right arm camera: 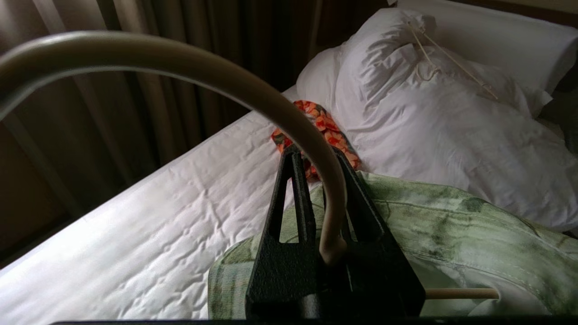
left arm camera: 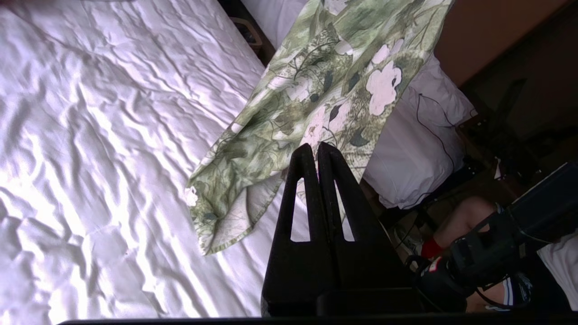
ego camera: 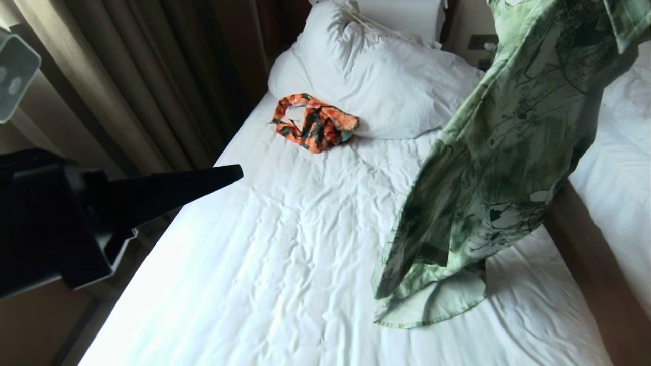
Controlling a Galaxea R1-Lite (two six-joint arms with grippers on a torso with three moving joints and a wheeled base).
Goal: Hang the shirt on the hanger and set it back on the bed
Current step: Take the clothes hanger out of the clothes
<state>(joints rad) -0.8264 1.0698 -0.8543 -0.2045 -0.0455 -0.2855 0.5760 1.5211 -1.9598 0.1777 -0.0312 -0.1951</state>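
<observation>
The green flower-print shirt (ego camera: 508,152) hangs from the upper right, and its hem brushes the white bed (ego camera: 285,244). It hangs on the cream hanger (right arm camera: 180,54). My right gripper (right arm camera: 314,151) is shut on the foot of the hanger's curved hook, above the shirt's shoulder (right arm camera: 451,221). This gripper is outside the head view. My left gripper (ego camera: 239,173) is shut and empty. It hovers over the bed's left edge, well apart from the shirt. From the left wrist, its fingertips (left arm camera: 317,146) point toward the hanging shirt (left arm camera: 316,90).
An orange patterned garment (ego camera: 313,122) lies by the white pillow and duvet (ego camera: 386,81), where another thin cream hanger (right arm camera: 456,67) rests. Curtains (ego camera: 152,76) stand to the left. A second bed (ego camera: 620,152) lies to the right. A person's leg (left arm camera: 465,216) is near it.
</observation>
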